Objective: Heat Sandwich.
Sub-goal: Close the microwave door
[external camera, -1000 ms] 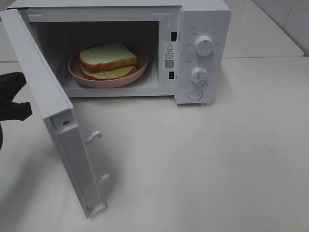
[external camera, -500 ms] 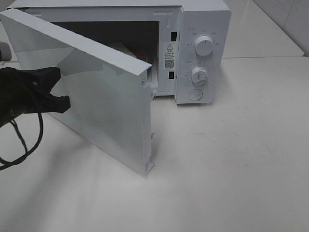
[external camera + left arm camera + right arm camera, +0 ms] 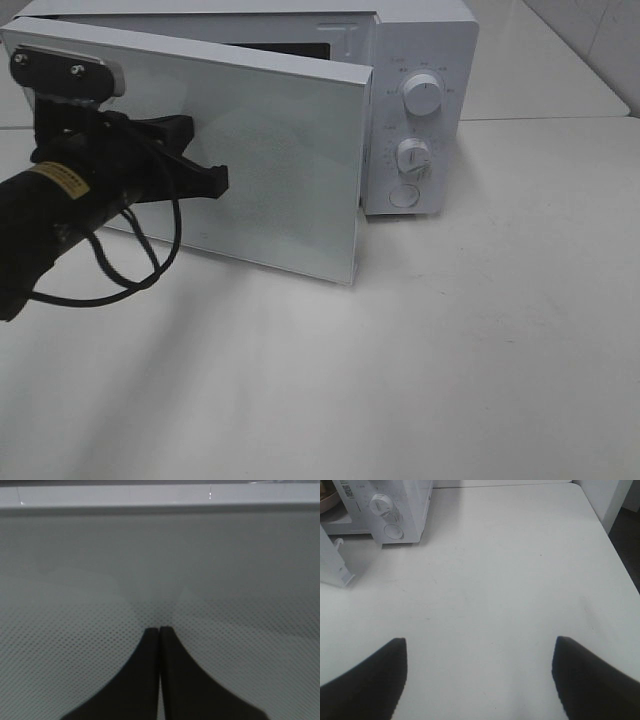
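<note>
Door (image 3: 290,170) ajar: you are pressing its panel with the clenched, empty left gripper (image 3: 212,181); be steering that push toward the latch edge. Meanwhile the right gripper (image 3: 480,640) is idling, spread.

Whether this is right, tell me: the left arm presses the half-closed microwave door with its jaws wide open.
Not right. On the left arm the jaws are shut, not wide open; the left wrist view shows it. It does press the half-closed microwave door.
</note>
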Motion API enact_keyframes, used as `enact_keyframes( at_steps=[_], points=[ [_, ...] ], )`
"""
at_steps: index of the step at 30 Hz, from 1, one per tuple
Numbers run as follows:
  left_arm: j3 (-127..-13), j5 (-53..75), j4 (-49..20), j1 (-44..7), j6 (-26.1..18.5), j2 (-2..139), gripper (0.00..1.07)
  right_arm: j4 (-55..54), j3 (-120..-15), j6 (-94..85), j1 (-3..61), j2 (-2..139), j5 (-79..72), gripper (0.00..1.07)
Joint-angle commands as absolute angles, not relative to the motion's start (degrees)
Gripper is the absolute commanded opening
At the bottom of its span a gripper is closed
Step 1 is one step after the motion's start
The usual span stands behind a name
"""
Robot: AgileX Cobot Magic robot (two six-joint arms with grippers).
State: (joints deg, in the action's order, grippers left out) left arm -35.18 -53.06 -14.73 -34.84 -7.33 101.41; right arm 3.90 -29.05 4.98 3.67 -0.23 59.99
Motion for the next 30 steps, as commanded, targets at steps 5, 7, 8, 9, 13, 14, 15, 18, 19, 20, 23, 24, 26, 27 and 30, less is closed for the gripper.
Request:
enact_keyframes(
  at_steps=[5,7,8,9,13,14,15,18,19,20,23,24,26,27,30],
  points=[
    [-43.5,-49.1,-18.7,-37.2,-9.4,105.4,0.0,3.6,-28.9,4.6,3.3,-1.7,59.5,0.76],
    [-45.2,-48.8,-18.8,-37.2,-9.6,106.5,0.0,3.6,-28.9,4.6,3.3,-1.7,59.5,0.76],
    [-47.0,-48.8,-19.3,-37.6,-10.3,107.5,0.0,3.6,-28.9,4.6,3.3,-1.7,59.5,0.76],
    [-47.0,-48.8,-19.3,-37.6,-10.3,107.5,0.0,3.6,-28.9,4.6,3.3,-1.7,59.5,0.76],
    [-51.5,-46.3,-19.4,-37.9,-10.5,110.0,0.0,3.6,-28.9,4.6,3.3,-1.7,59.5,0.76],
    [-51.5,-46.3,-19.4,-37.9,-10.5,110.0,0.0,3.6,-28.9,4.6,3.3,-1.7,59.5,0.76],
    [-52.5,-45.7,-19.5,-37.9,-10.5,110.5,0.0,3.6,-28.9,4.6,3.3,-1.7,59.5,0.76],
    [-55.9,-45.4,-19.6,-37.9,-10.5,112.5,0.0,3.6,-28.9,4.6,3.3,-1.7,59.5,0.76],
    [-55.9,-45.4,-19.6,-37.9,-10.5,112.5,0.0,3.6,-28.9,4.6,3.3,-1.7,59.5,0.76],
    [-56.8,-45.1,-19.5,-37.9,-10.5,112.9,0.0,3.6,-28.9,4.6,3.3,-1.7,59.5,0.76],
    [-59.8,-43.1,-20.2,-37.9,-10.7,114.2,0.0,3.6,-28.9,4.6,3.3,-1.7,59.5,0.76],
    [-60.6,-42.9,-20.6,-37.9,-11.3,114.6,0.0,3.6,-28.9,4.6,3.3,-1.7,59.5,0.76],
    [-61.3,-42.3,-20.9,-37.9,-11.7,114.8,0.0,3.6,-28.9,4.6,3.3,-1.7,59.5,0.76],
    [-62.0,-42.2,-21.0,-37.9,-12.0,115.2,0.0,3.6,-28.9,4.6,3.3,-1.7,59.5,0.76],
    [-63.4,-42.0,-21.5,-37.9,-12.0,116.0,0.0,3.6,-28.9,4.6,3.3,-1.7,59.5,0.76]
  ],
)
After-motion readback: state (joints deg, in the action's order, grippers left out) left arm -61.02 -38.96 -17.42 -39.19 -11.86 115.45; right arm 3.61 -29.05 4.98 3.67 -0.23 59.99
